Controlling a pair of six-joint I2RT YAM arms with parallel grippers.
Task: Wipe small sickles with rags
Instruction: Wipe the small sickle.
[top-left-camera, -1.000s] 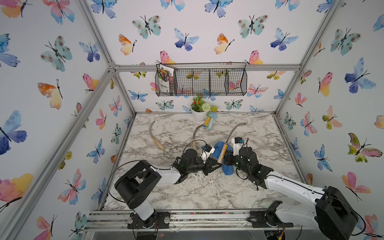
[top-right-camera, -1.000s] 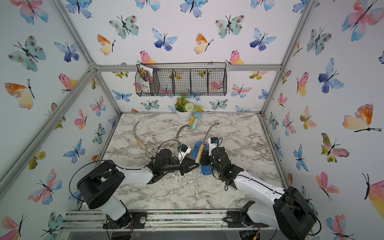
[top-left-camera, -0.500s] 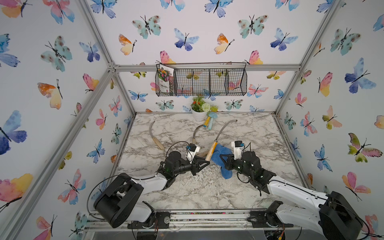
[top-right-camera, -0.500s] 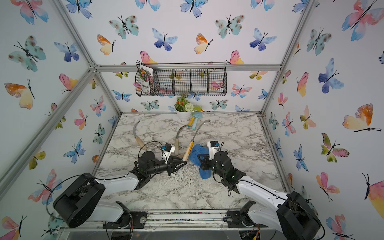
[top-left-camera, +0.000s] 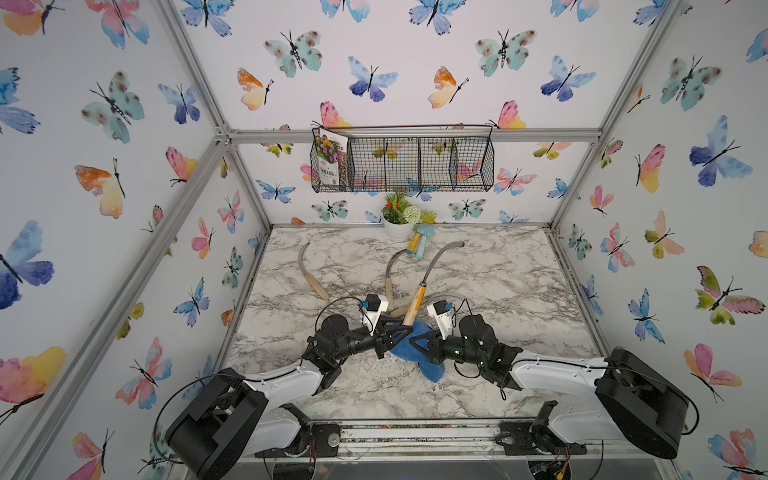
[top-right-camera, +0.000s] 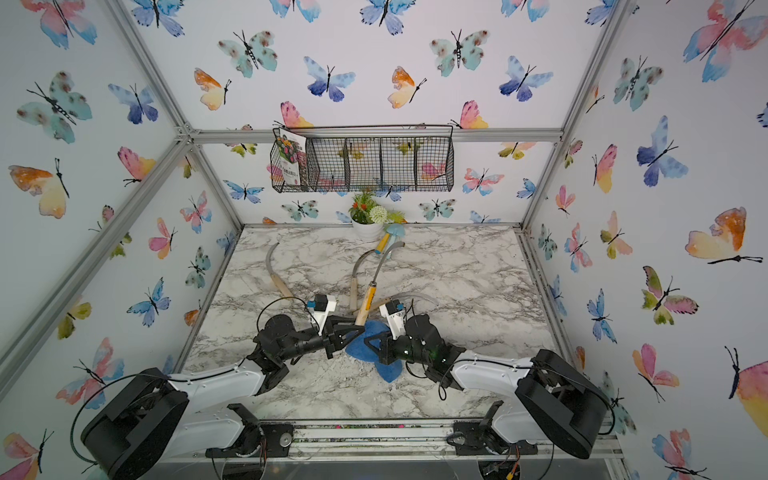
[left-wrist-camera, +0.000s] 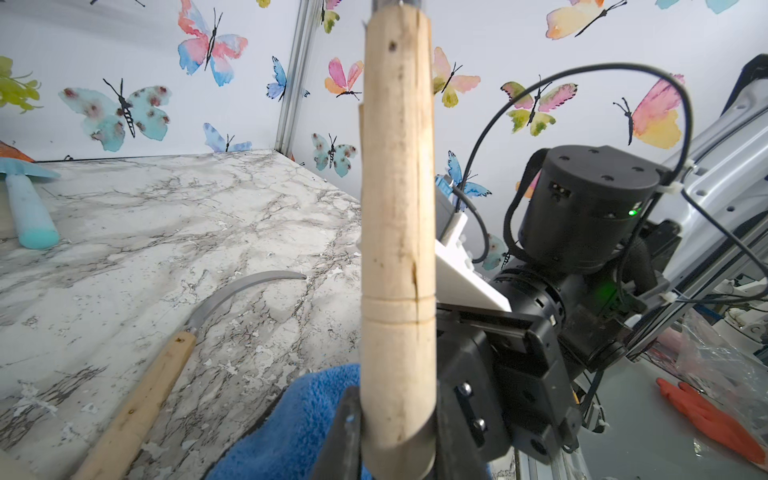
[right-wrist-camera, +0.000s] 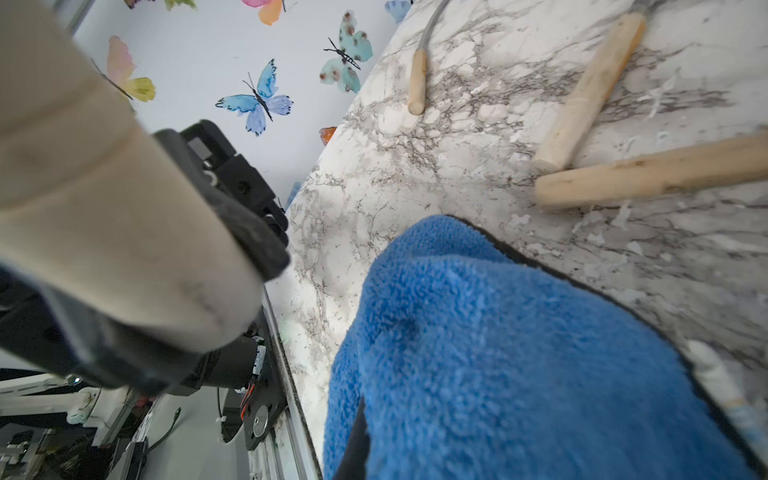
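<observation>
- On the counter (top-left-camera: 519, 299), near middle, both top views: left gripper (top-left-camera: 402, 326) pinching the wooden end of a sickle (top-left-camera: 417, 297), blade raised toward the back wall. Right gripper (top-left-camera: 415, 341) pressed together on the blue rag (top-left-camera: 432, 372), which sags onto the counter.
- Left wrist view: handle upright, gripped only at its butt; rag just below; a loose sickle (left-wrist-camera: 137, 399) flat alongside.
- Right wrist view: rag bunched close, handle end near it, contact unclear.
- Risk: so short a hold may let the long blade pivot or slip once the rag pushes; trailing rag could drag the loose sickle.
</observation>
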